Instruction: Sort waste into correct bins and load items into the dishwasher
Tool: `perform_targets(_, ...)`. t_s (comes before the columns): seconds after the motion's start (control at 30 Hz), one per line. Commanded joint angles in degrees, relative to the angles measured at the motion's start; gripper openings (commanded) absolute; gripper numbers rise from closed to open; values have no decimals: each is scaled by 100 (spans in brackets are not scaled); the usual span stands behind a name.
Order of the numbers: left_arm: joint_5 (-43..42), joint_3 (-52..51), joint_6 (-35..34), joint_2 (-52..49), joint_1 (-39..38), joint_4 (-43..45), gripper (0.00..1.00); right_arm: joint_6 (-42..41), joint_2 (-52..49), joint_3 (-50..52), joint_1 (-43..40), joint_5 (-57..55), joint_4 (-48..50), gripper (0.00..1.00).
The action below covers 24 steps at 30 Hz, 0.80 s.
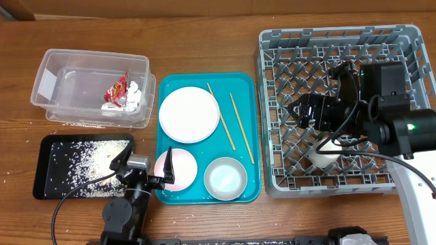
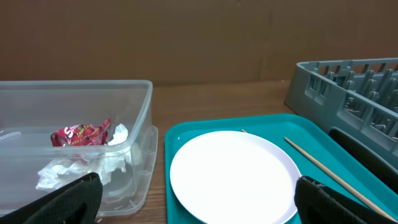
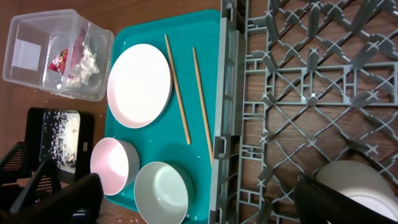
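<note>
— Where are the chopsticks [image 1: 221,117]?

— On the right half of the teal tray [image 1: 201,155], lying flat, side by side. Each has its long axis running from the far side of the table [image 1: 204,41] to the near side. They are tilted a little, so the far ends lean left and the near ends lean right toward the rack [image 1: 334,31].

— Touching anything?

— The left one runs along the right edge of the white plate [image 1: 189,116]; I cannot tell whether they touch. The right one [image 1: 242,129] lies apart from it, with a strip of bare tray between. Its near end comes close to the tray's right rim, just past the pale bowl [image 1: 225,178].

— Room around them?

— There is bare tray at the far right corner and between the sticks. The pale bowl and a pink bowl [image 1: 184,173] fill the near edge. The rack's left wall stands just beside the tray's right rim.

— The grippers?

— The right gripper [image 1: 303,112] hangs over the left part of the rack with its fingers spread wide and nothing between them. A white dish [image 3: 354,186] sits in the rack near its front edge. The left gripper [image 1: 145,163] is well above the table at the tray's near-left corner, also spread wide and empty. One finger is by the black tray [image 1: 42,170] of rice, the other over the pink bowl's left rim.
</note>
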State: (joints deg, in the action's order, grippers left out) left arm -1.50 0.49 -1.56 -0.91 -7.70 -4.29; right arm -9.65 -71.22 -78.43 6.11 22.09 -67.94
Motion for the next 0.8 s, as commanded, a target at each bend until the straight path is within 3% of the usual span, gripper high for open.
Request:
perform_targets(0.0,20,-22,-101,28,61,-13,100,4,9,-105,31,4,35,100)
perform_targets(0.2,20,-22,-101,28,61,-13,100,0,9,-105,31,251,643,100)
perform_targets(0.3,20,-22,-103,28,61,-13,100,-503,-24,-103,35,931,785,100)
perform_targets(0.43,20,-22,-103,28,61,-13,100,-514,-138,-103,339,1307,876,100)
perform_targets(0.6,20,-22,-103,28,61,-13,100,-826,-407,-15,1982,-433,730,99)
perform_targets(0.63,20,-22,-103,28,61,-13,100,-1134,-636,-13,2675,-1429,686,91)
perform_targets(0.77,20,-22,-101,28,61,-13,100,-1661,-1235,-13,3499,-2850,745,73)
